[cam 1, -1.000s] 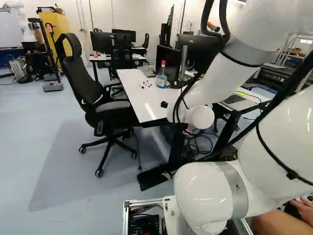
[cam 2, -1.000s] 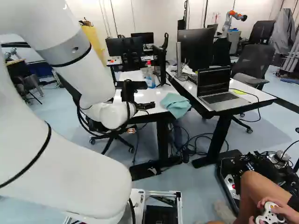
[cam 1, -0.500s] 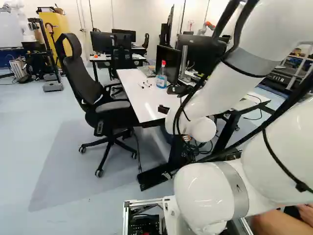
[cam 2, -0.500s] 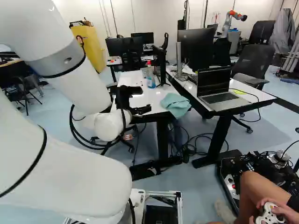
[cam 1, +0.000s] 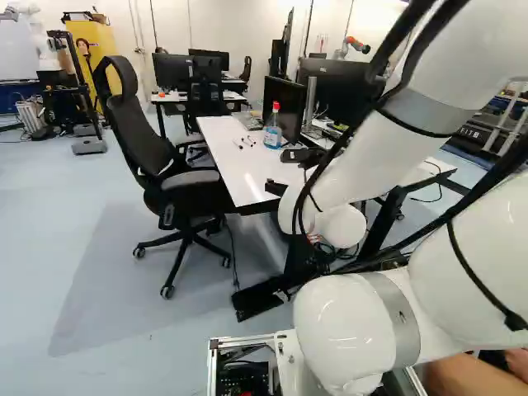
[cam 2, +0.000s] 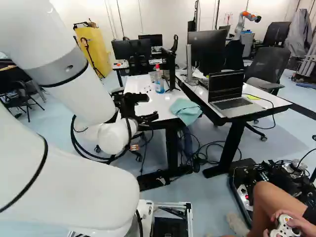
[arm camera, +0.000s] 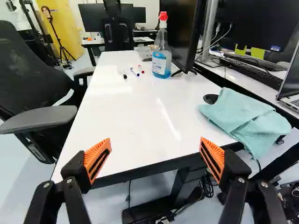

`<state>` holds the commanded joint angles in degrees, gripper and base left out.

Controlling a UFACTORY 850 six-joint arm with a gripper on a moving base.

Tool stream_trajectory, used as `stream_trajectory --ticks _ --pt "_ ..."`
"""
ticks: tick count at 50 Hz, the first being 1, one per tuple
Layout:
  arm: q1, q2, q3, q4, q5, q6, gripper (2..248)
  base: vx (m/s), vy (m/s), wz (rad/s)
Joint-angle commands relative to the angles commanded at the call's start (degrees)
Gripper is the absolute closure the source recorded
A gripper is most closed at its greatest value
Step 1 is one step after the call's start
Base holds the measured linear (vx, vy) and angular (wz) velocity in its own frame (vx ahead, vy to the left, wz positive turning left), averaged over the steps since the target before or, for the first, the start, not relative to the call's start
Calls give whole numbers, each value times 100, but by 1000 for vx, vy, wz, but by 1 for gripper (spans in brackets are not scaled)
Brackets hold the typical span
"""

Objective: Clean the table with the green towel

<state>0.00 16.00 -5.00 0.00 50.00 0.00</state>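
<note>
Blue liquid's in the spray bottle point(arm camera: 161, 60); green towel point(arm camera: 247, 117) slants lengthwise from the black mouse point(arm camera: 210, 99) over the table's point(arm camera: 126, 121) edge, gripper point(cam 2: 153, 106) spread wide!

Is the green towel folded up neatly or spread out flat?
Neither: the towel lies loosely bunched, with creases and overlapping layers, one corner hanging past the table's edge.
</note>
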Motion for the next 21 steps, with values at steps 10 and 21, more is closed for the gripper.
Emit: stream_trajectory --ticks 10,21 --pt "0 0 0 0 0 0 3 0 0 0" --pt "0 0 0 0 0 0 3 0 0 0"
